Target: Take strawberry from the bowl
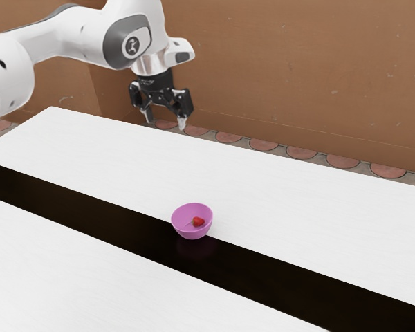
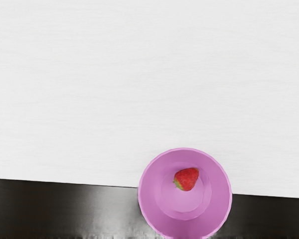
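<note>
You had the fingers (image 1: pixel 182 123) open, their tips spread apart and pointing down, up in the air and well apart from the bowl (image 1: pixel 192 234). Your strawberry (image 2: pixel 187 178) lay inside that pink bowl, on its side on the inner floor, off centre, its red body beside a green leafy end. The bowl stood upright on the table (image 1: pixel 277 200), straddling the line where the white surface met a glossy dark band (image 1: pixel 90 210).
</note>
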